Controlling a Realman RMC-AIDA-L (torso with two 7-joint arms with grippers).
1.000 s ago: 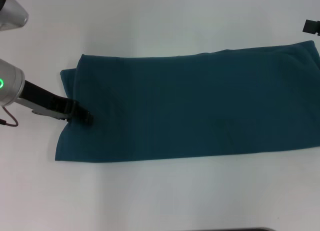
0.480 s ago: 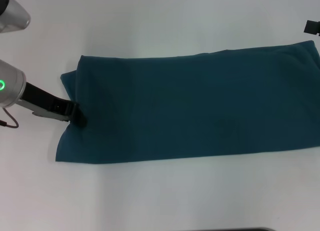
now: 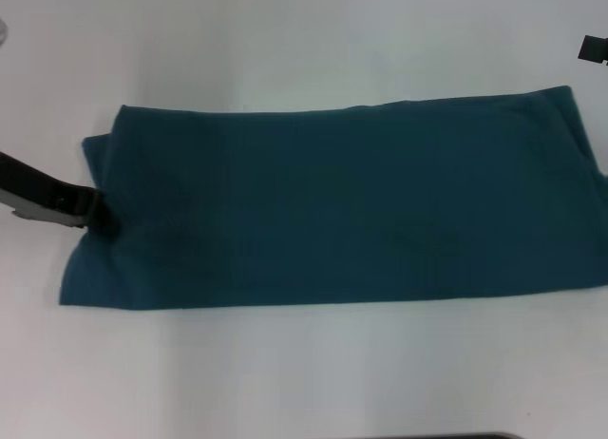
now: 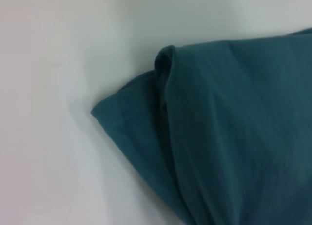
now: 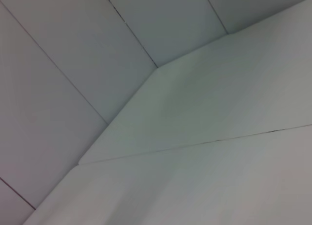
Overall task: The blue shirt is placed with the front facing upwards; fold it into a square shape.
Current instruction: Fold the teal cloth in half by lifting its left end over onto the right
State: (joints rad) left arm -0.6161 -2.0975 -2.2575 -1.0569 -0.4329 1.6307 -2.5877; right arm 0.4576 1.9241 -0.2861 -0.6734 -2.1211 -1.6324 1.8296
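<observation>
A: Lying flat on the white table (image 3: 304,382), the blue shirt (image 3: 332,206) is folded into a long band that runs across almost the whole width of the head view. No lettering, collar or sleeve shows on its upper face, only plain teal cloth with a few shallow creases.

B: And its ends?

A: The right end reaches the edge of the head view. At the left end the top layer stops short, and a lower layer sticks out past it as a small flap. The left wrist view shows that end close up: a rolled fold edge over a pointed corner of the layer beneath, both resting on the table.

B: Where is the left gripper (image 3: 99,214)?

A: At the left end of the shirt, about halfway between its far and near edges. Its dark tip touches the cloth right at the fold edge, and the arm reaches in from the left border of the head view.

B: Is it pinching the cloth?

A: Yes, the cloth has moved left along with it, though the fingers merge with the dark fabric, and the wrist camera does not show them.

B: The right gripper (image 3: 593,47)?

A: Only a small black piece of it shows at the upper right edge of the head view, well apart from the shirt. Its wrist camera sees only pale flat panels and thin seams, so I cannot tell its state.
</observation>
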